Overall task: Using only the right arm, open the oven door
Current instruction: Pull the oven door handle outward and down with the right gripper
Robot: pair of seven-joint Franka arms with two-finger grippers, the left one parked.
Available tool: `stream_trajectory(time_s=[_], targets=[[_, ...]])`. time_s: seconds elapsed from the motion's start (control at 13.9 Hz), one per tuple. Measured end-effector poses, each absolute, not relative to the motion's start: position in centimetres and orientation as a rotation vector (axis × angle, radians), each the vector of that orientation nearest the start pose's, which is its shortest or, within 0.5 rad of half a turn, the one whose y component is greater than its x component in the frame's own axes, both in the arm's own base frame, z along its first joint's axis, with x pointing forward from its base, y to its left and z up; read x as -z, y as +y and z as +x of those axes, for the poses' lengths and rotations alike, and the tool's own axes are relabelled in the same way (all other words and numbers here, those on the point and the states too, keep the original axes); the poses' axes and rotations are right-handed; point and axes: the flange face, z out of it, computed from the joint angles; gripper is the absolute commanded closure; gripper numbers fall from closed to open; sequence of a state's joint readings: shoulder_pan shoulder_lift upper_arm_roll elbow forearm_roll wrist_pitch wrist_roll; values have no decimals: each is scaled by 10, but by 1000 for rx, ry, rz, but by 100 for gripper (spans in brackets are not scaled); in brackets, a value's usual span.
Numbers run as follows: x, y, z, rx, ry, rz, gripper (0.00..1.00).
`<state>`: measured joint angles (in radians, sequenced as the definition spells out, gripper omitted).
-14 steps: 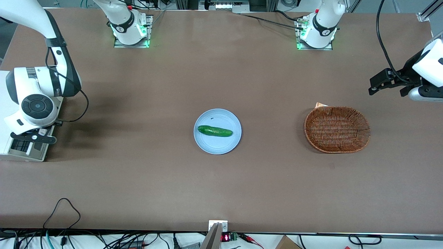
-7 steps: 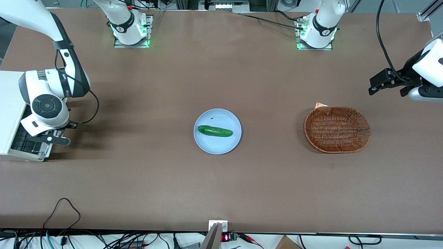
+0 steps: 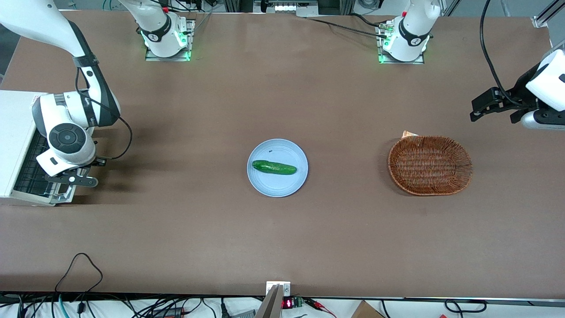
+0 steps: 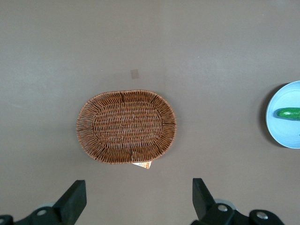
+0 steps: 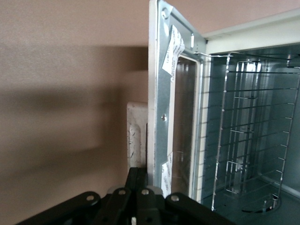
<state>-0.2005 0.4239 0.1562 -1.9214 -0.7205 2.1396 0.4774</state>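
Note:
The small white toaster oven (image 3: 13,132) stands at the working arm's end of the table. Its oven door (image 3: 62,196) hangs partly open, and the wire rack (image 3: 31,168) shows inside. The right arm (image 3: 66,128) reaches down in front of the oven, with the gripper (image 3: 74,179) at the door's free edge. In the right wrist view the door's bare metal inside face (image 5: 159,93) stands edge-on, with the pale handle bar (image 5: 136,136) on its outer side. The gripper (image 5: 140,176) is shut, its fingertips (image 5: 136,180) pressed together against the handle and door edge.
A light blue plate (image 3: 289,183) with a green cucumber (image 3: 273,167) sits mid-table. A brown wicker basket (image 3: 430,164) lies toward the parked arm's end; it also shows in the left wrist view (image 4: 126,126). Cables hang along the table's front edge (image 3: 79,265).
The right arm's wrist and gripper have moved away from the oven body toward the table's middle. The door has swung further open, showing more of the rack.

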Motion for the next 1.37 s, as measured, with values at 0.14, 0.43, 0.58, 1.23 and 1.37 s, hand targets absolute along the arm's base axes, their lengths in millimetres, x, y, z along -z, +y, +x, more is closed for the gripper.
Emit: stream_trajectory(time_s=[0.14,0.43,0.58,1.23,1.37], targets=[[-256,-57,607,93,-88,2626,99],[-240,-53,608,94,-76,2649,99],[-232,-52,608,95,-72,2657,99],[-198,-51,609,98,-60,2696,98],[-191,-52,609,98,-59,2704,98]])
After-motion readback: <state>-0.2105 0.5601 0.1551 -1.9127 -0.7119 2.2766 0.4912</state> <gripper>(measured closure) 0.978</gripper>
